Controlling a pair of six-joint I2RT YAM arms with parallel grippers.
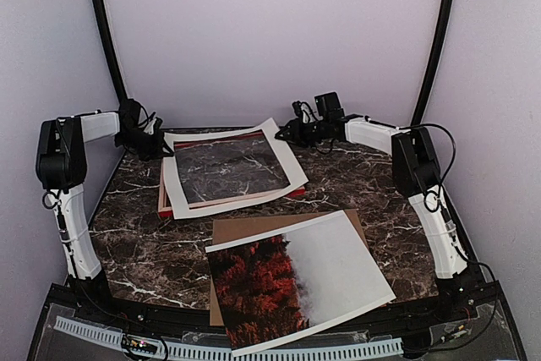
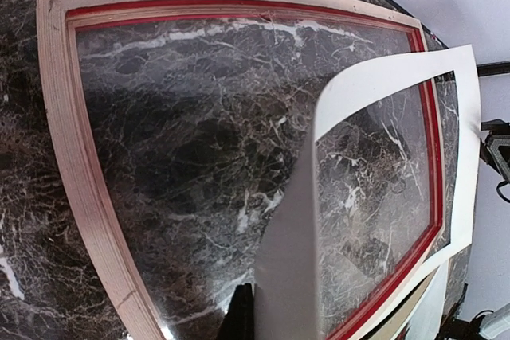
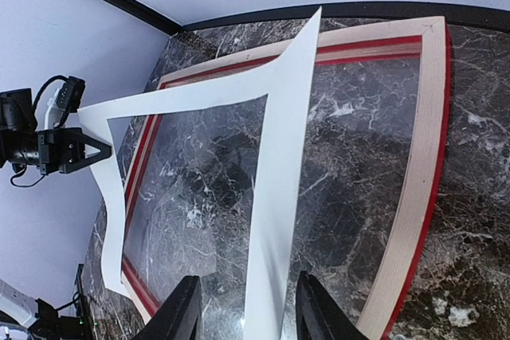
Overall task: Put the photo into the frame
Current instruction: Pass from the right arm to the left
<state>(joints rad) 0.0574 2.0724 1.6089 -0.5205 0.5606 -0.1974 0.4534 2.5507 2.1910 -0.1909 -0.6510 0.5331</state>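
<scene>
The left hand (image 1: 152, 143) pinches a corner of the white card mat border (image 1: 287, 166), likely to lift it off the thin red-and-pale-wood picture frame (image 1: 161, 202) at the far side of the marble surface (image 1: 372, 179). The right hand (image 3: 249, 308) is spread around the mat's opposite edge. The large paper photo of red autumn trees (image 1: 296, 281) lies nearer, on a brown backing board (image 1: 245, 227).

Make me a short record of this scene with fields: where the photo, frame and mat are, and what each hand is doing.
photo: face up on the brown backing board, front of the table, apart from the frame
frame: flat at the rear, pale wood up
white mat: above the frame, partly lifted and bowed
left hand: shut on the mat's left side
right hand: open, the mat's edge between its fingers
status: photo not yet in the frame
</scene>
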